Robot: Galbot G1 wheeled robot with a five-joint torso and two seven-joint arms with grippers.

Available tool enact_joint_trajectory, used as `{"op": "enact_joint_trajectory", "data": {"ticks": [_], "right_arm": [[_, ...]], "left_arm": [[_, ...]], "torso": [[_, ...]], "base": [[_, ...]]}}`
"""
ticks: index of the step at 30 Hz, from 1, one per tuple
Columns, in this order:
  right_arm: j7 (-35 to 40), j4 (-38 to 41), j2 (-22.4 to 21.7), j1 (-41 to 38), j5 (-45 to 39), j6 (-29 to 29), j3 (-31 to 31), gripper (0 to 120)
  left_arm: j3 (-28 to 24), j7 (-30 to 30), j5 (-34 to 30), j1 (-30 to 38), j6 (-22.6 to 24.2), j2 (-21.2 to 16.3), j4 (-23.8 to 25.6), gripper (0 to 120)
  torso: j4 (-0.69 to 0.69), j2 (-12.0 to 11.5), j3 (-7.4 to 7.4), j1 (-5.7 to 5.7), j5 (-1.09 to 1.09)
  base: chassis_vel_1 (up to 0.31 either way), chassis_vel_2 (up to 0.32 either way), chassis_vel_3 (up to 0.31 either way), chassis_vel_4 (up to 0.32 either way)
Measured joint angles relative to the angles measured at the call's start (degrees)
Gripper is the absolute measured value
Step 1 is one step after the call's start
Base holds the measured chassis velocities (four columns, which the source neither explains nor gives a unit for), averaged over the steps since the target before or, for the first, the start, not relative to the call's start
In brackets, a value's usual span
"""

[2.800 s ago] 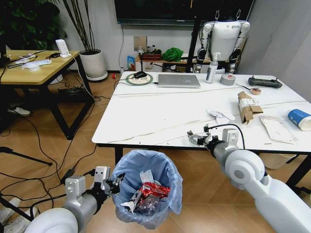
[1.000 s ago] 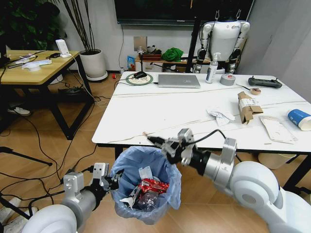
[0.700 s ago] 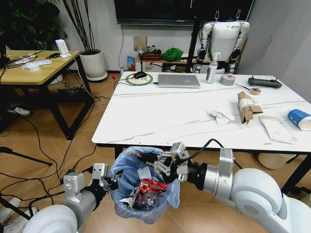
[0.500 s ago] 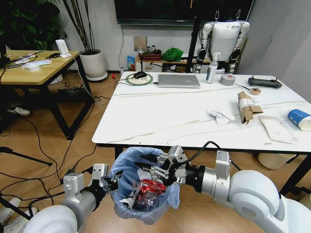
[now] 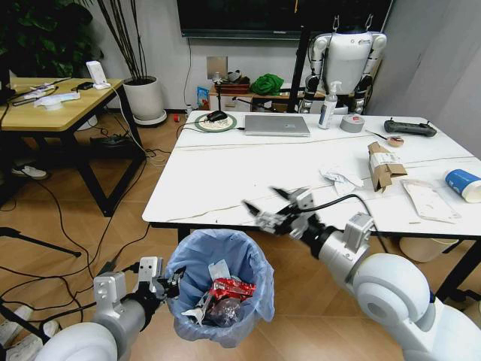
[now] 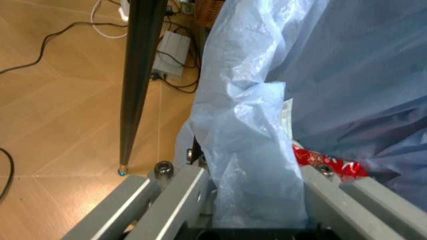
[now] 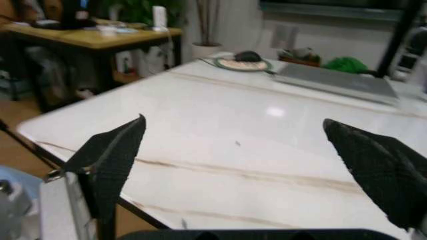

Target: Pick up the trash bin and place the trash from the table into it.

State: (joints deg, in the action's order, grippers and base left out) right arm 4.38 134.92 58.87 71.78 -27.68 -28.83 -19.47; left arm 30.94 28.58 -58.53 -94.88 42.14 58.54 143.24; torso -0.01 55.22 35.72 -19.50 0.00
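Jaws: left gripper (image 5: 159, 280) clamps the blue-bagged round trash bin's (image 5: 218, 297) rim; right gripper (image 5: 275, 213) spread, empty, above the white bench (image 5: 248, 173) edge. Red wrappers (image 5: 228, 289) binned; crumpled white paper (image 5: 340, 179), torn cardboard box (image 5: 383, 165), blue cup (image 5: 461, 184) remain.

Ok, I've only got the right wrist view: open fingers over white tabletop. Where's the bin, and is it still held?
Observer: The trash bin hangs below the table's near edge; the left gripper is shut on its bagged rim.
Operator: Anything in it?
Observer: Yes, a red snack wrapper and white scraps lie at the bottom.
Operator: And what's left on the table?
Observer: Crumpled white paper, a torn cardboard box and a blue paper cup, all to the right of the right gripper.
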Motion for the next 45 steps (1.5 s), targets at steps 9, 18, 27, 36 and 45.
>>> {"op": "enact_joint_trajectory", "data": {"ticks": [9,18,27,36,45], "right_arm": [[-0.6,2.0,9.8,8.4,5.9,0.2,-7.0,100],[-0.7,2.4,12.6,9.3,6.5,-0.2,-8.5,100],[2.4,1.8,11.6,7.9,5.0,-0.1,-9.5,100],[15.8,-2.1,7.9,0.2,-6.5,-3.8,-8.3,100],[24.8,-7.5,8.3,-11.5,-30.8,-2.3,-3.8,100]], "left_arm": [[0.0,-0.5,0.1,0.1,0.0,-0.4,0.0,2],[-0.5,-1.0,0.2,0.6,0.0,-0.8,0.0,2],[-1.1,-1.2,0.3,0.5,0.0,-1.0,0.0,2],[-1.1,-1.2,0.4,0.0,0.0,-1.2,0.0,2],[-1.1,-1.2,0.8,-0.6,0.0,-1.7,0.0,2]], "torso": [[0.00,0.0,0.00,0.00,-0.02],[0.01,0.0,0.01,-0.01,0.00],[-0.01,0.0,0.00,0.00,-0.01],[-0.01,0.0,0.00,-0.01,0.02],[0.02,0.0,0.00,0.00,-0.02]], "base": [[-0.012,-0.013,0.009,0.011],[-0.148,-0.143,0.157,0.157],[-0.246,-0.255,0.260,0.250],[-0.220,-0.250,0.222,0.177],[0.032,0.024,-0.027,-0.027]]}}
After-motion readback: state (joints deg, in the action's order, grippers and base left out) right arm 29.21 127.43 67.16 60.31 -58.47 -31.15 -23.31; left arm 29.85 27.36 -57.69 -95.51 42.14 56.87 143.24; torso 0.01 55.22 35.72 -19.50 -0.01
